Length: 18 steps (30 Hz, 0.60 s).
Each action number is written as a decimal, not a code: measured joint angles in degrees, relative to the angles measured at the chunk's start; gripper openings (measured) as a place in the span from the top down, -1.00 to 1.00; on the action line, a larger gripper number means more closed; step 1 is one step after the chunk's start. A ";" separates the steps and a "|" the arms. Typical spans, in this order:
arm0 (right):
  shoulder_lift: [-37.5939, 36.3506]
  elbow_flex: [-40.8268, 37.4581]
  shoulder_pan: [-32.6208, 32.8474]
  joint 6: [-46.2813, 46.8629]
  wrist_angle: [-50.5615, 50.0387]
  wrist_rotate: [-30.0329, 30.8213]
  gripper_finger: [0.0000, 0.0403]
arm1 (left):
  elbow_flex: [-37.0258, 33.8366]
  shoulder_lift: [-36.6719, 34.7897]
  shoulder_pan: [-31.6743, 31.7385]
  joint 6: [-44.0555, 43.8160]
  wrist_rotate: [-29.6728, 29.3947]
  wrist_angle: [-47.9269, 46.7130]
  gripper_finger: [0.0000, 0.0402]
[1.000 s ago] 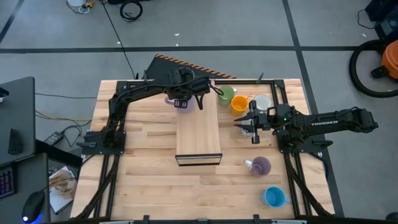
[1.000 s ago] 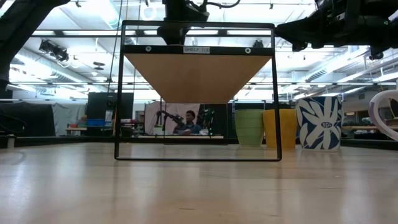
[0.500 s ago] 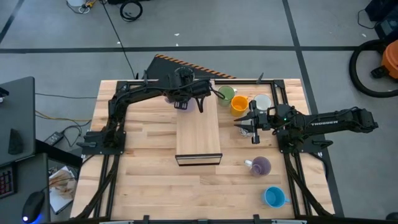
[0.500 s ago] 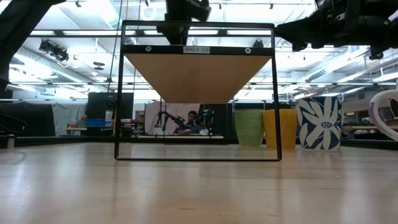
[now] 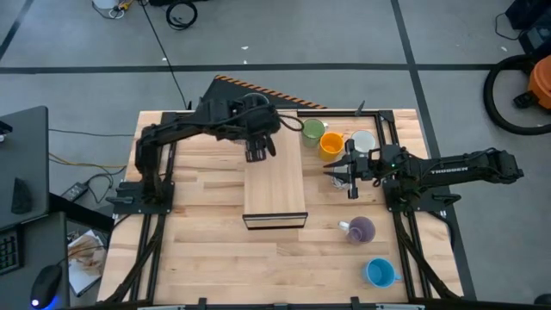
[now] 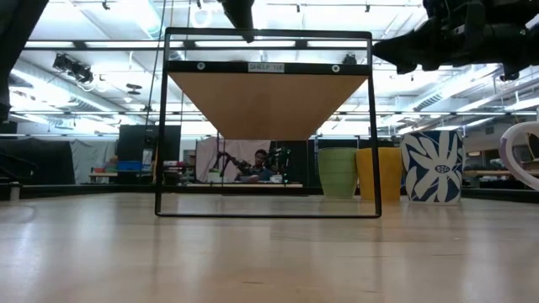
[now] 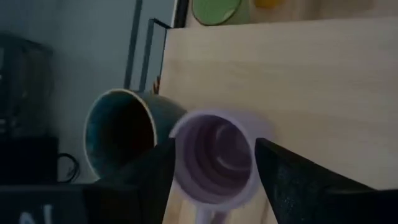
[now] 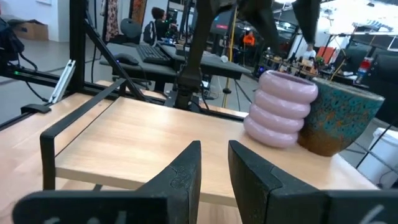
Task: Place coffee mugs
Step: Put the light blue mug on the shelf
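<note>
The left hand (image 5: 257,153) hangs released, fingers spread, above the lilac mug (image 7: 214,157), which stands touching a dark teal-lined mug (image 7: 121,134) on the wooden shelf (image 5: 275,185) near the upper middle of the high view. The right hand (image 5: 350,171), right of centre there, has its fingers narrowly apart and grasps nothing. Green (image 5: 312,131), orange (image 5: 331,143), white (image 5: 362,141), a second lilac (image 5: 360,229) and blue (image 5: 378,272) mugs stand on the table (image 5: 198,250) down its right side.

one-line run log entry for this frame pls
left gripper: open above ridged lilac mug | mug: on wooden shelf, beside teal speckled mug | right gripper: waiting right of shelf
</note>
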 joint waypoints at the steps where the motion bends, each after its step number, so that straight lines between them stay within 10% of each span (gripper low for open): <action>1: 0.00 0.00 0.00 0.36 -0.12 0.02 0.57 | 0.01 -0.35 -0.64 0.05 0.22 0.37 -0.09; 18: 0.87 -0.02 -0.07 2.06 -1.23 4.66 0.57 | -4.64 -2.24 -5.97 2.26 2.40 12.29 0.15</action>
